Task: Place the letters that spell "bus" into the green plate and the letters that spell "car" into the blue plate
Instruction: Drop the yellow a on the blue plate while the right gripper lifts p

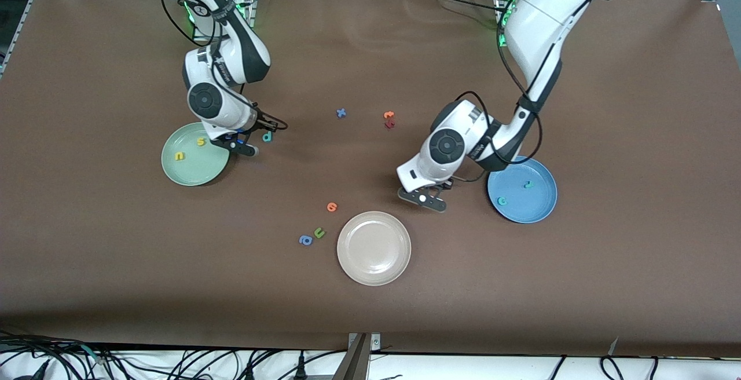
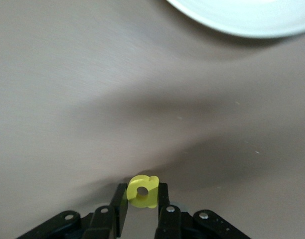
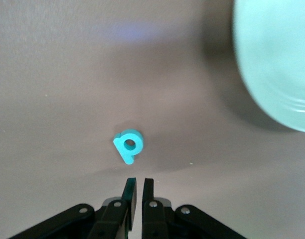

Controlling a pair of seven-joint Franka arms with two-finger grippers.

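Nearest the front camera lay the beige-white plate (image 1: 374,248), with a blue "a" (image 1: 305,240), an olive-green "u" (image 1: 319,232) and an orange round letter (image 1: 331,207) just beside it toward the right arm's end, none wanted. Farther up, toward the left arm's end, sat the blue plate (image 1: 538,209) already carrying the teal "c" (image 1: 502,200) and teal "r" (image 1: 527,184). Between the two plates, low to the table, was the left gripper (image 2: 142,199), fingers clamped on the yellow "a" (image 2: 144,191), the letter pinched across its body with its hole facing the wrist camera. Hence the blue plate lay just beside that gripper, toward the left arm's end, a short carry and clearly the left arm's job. Farther still, at the right arm's end, rested the green plate (image 1: 195,154) holding the yellow "u" (image 1: 180,156) and yellow "s" (image 1: 201,142). Over that plate's rim and the table beside it hung the right gripper (image 3: 138,191), fingers pressed together on nothing. Just ahead of its tips lay the teal "b" (image 3: 128,145), flat on the table and apart from them, stem pointing roughly back toward the fingers, beside the green plate. Judged from this: fingers would need parting before any grip. Farthest off stayed a blue "x" (image 1: 341,113) and an orange "t" (image 1: 388,115) above a dark red letter (image 1: 389,124).
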